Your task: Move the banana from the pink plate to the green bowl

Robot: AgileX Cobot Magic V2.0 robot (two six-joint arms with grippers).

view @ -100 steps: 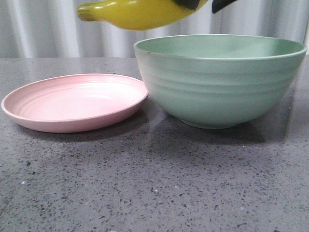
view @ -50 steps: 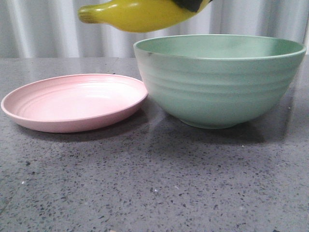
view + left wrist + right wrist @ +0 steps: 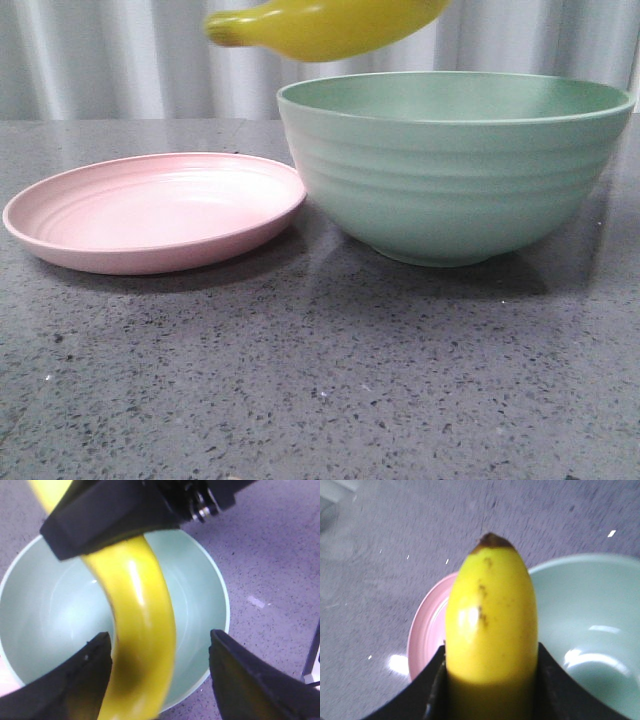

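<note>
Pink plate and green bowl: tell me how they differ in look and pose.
The shallow, round pale-pink plate is low and wide with a slight raised rim; the pale mint-green bowl is deep and much taller. The plate carries faint concentric rings on its inside, the bowl horizontal ridges on its outside. The plate stands to the bowl's left, and its near rim sits lower than its far rim. Both are round, matte and empty, on the same speckled grey table.

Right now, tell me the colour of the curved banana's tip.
Dark brown on the yellow banana, clearest in the right wrist view.
</note>
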